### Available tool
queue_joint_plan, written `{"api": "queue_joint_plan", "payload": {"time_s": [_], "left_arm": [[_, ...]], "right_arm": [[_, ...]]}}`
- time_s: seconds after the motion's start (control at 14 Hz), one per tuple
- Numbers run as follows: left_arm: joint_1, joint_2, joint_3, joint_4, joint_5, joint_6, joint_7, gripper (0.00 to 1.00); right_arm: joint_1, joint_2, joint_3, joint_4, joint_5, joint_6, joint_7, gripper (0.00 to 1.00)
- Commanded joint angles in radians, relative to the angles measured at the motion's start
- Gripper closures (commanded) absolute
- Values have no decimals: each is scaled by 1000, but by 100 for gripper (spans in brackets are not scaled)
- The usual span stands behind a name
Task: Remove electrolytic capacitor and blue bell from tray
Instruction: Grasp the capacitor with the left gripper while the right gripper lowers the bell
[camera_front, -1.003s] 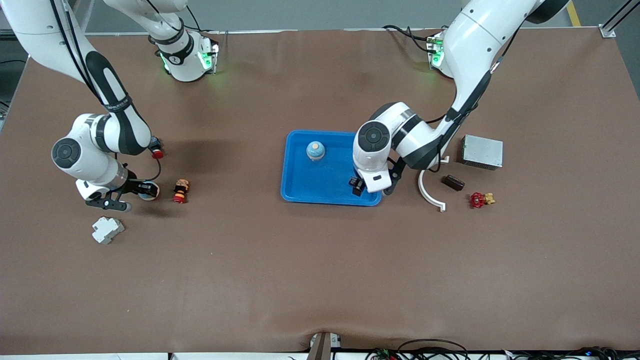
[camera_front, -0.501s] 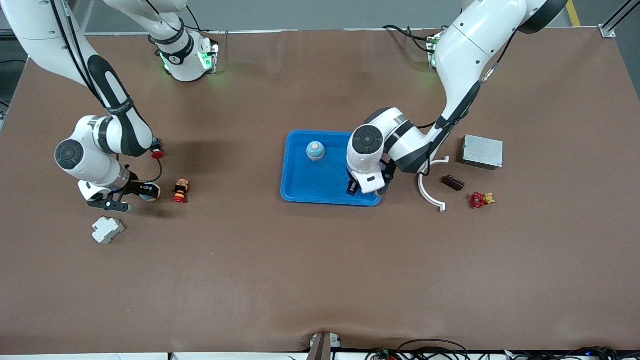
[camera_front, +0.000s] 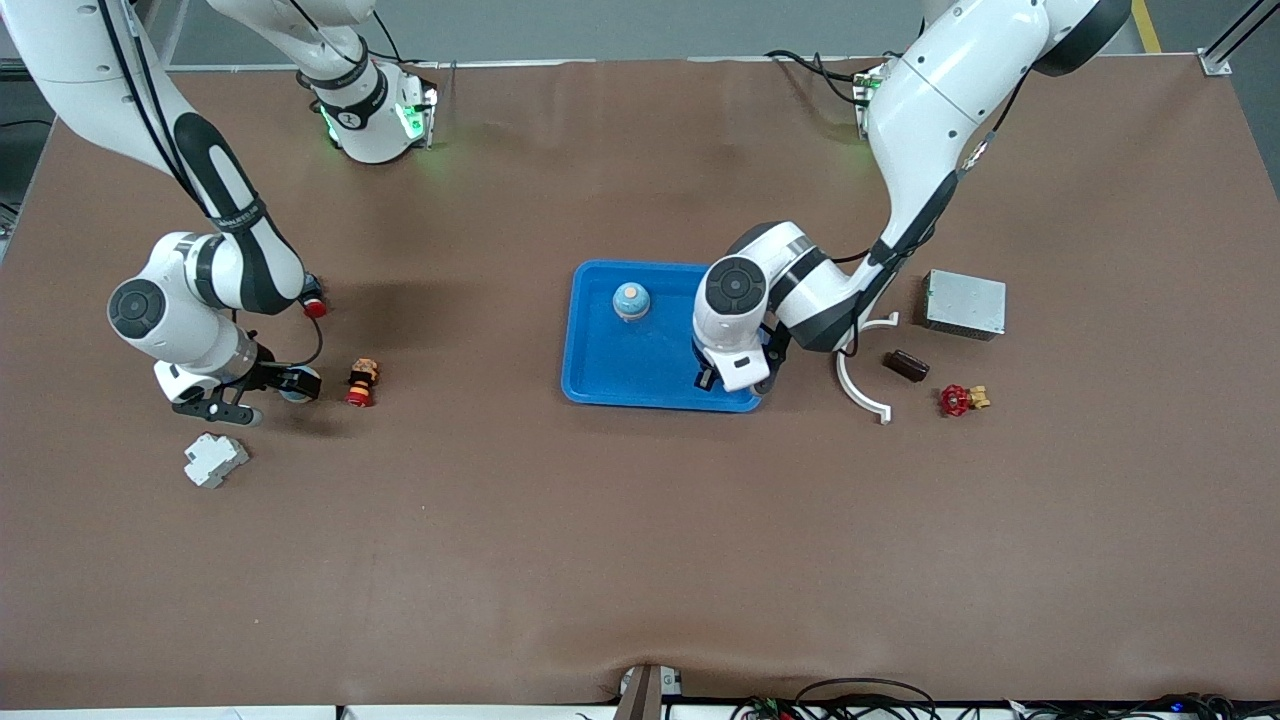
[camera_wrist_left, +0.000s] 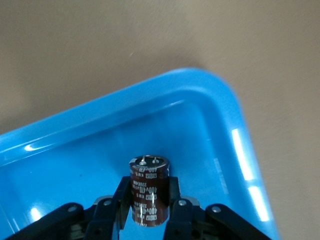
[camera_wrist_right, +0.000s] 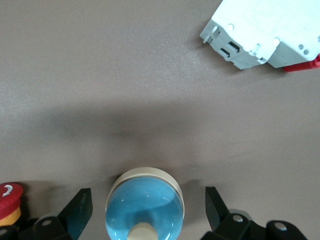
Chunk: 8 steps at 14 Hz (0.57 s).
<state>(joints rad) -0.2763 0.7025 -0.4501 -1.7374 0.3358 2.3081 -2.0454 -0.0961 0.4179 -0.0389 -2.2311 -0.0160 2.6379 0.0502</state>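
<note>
Two things concern this task, and each has a gripper at it. The left gripper is down inside the blue tray, at the corner nearer the front camera toward the left arm's end of the desk, and its fingers are clamped on the brown electrolytic capacitor, which stands upright between them. So the step in hand looks like the pick of the capacitor; next it calls for a straight lift clear of the raised rim, then a carry out over bare desk. A blue bell with a pale knob still sits in the tray, farther from the front camera. The right gripper, low over the desk toward the right arm's end, has its fingers spread wide on either side of a second blue bell resting on the desk beside a red-and-yellow push button, with a white breaker nearby; it appears released.
</note>
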Motion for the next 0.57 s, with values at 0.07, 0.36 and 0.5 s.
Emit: {"api": "queue_joint_plan", "payload": {"time_s": [0.07,0.36,0.5], "left_arm": [[25,-118,1,10,9,-110,-21,100],[106,-216,-6,13,-4,-257,26,100],[169,-245,-10,12,-11,-346,169,100]], "right_arm": [[-4,-19,22,83,-8,-124,-10,0],[25,-71,25,306,-9,-540,26,0],[65,-122,28,309,8,-591,133,0]]}}
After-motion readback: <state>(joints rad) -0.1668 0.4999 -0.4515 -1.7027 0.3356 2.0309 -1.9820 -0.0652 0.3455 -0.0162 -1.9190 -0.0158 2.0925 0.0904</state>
